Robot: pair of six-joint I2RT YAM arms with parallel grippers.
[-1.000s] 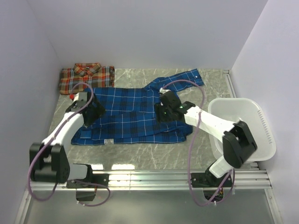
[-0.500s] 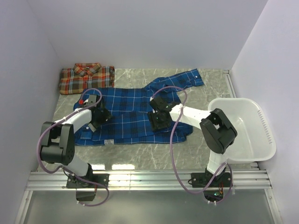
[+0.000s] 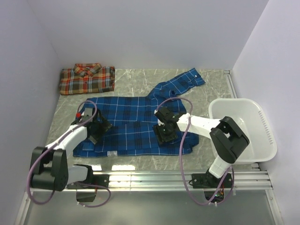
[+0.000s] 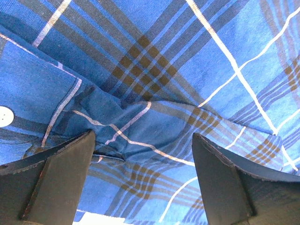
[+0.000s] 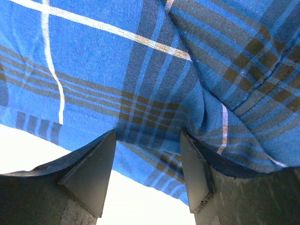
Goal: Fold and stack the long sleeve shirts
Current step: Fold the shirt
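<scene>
Blue shirt lies spread on the surface, one sleeve angled toward the far right. Red-orange shirt sits folded in the far left corner, apart from it. Left claw stands wide open, low over a small ridge in the blue cloth. Right claw stands open at the near hem. White basket stands at right.

The blue shirt covers the middle of the desk. Right of it the white basket blocks passage; behind its left end lies the folded red shirt. Behind its sleeve the desk is bare, and in front of it runs a narrow strip.
</scene>
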